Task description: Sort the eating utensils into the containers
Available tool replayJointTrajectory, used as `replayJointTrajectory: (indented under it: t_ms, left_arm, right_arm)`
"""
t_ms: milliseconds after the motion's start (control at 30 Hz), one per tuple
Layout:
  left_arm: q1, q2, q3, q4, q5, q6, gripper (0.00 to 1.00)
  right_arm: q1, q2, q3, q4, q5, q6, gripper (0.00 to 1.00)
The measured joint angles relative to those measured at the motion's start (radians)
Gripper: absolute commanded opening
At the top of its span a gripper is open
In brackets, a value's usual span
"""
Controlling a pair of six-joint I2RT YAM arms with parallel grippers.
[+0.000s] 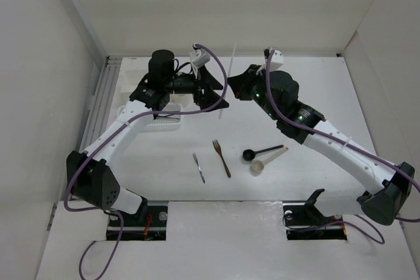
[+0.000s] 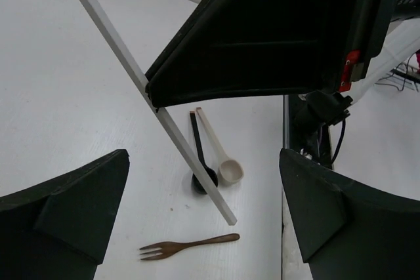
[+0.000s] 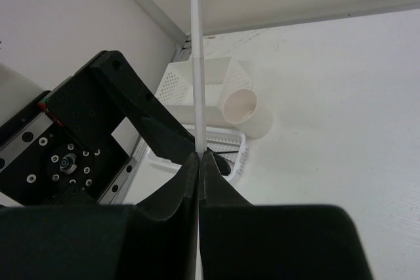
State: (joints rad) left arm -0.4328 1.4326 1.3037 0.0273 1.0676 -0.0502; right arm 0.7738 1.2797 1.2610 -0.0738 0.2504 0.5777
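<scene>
A: Starting nearest the arm bases: four pieces lie loose on the table (image 1: 275,191). The grey fork (image 1: 199,168) is leftmost, and the brown fork (image 1: 222,158) is just right of it, the two apart.

B: Right of those are the black spoon (image 1: 264,151) and the beige spoon (image 1: 270,159), side by side. Their bowls are to the left and their handles run close together. No finger touches any of the four.

A: A step farther, at the left, come the containers, partly under the left arm. The slotted tray (image 3: 226,145) has something thin and dark lying in it, but I cannot tell what.

B: From the right wrist camera, the round cup (image 3: 246,113) stands just past the tray. A white box (image 3: 176,83) with a perforated side is right beside the cup. Whether they touch, I cannot tell.

A: Now farther out, mid-table. The right gripper (image 3: 199,157) has its fingers pressed together on the white chopstick (image 3: 195,63). It pinches the stick partway along, so some of it pokes out on both sides of the grip.

B: The chopstick is tilted, and its lower end reaches between the fingers (image 2: 72,214) of the left gripper (image 1: 216,90).

A: How wide is the left one?

B: Spread wide and holding nothing. In its own wrist view the chopstick crosses the gap and meets neither finger.
</scene>
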Motion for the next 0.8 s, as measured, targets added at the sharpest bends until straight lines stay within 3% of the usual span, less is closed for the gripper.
replayJointTrajectory:
  t_ms: [167,267,300,433,467,500,733,800]
  left_arm:
    - [-0.007,0.012,0.000,0.013,-0.038,-0.047,0.65]
    - [-0.007,0.047,0.012,0.010,-0.074,-0.067,0.64]
    - [-0.007,0.061,0.018,0.009,-0.084,-0.072,0.59]
    - [-0.006,0.082,0.023,-0.010,-0.114,-0.078,0.26]
    - [-0.006,0.083,0.027,-0.014,-0.120,-0.080,0.09]
    - [-0.006,0.083,0.033,-0.021,-0.124,-0.083,0.01]
    - [-0.005,0.083,0.077,-0.072,-0.159,-0.047,0.00]
    - [-0.002,0.082,0.079,-0.111,-0.196,-0.013,0.00]
  right_arm:
    - [0.001,0.000,-0.005,0.015,-0.014,0.014,0.00]
    - [0.002,0.000,-0.022,0.031,-0.024,0.029,0.00]
    - [0.002,0.000,-0.031,0.034,-0.027,0.032,0.00]
    - [0.005,0.000,-0.055,0.037,-0.031,0.048,0.00]
    - [0.005,0.000,-0.059,0.037,-0.032,0.049,0.00]
    - [0.005,0.000,-0.062,0.037,-0.033,0.050,0.00]
    - [0.006,0.000,-0.063,0.038,-0.036,0.054,0.00]
    - [0.006,0.000,-0.063,0.039,-0.035,0.054,0.12]
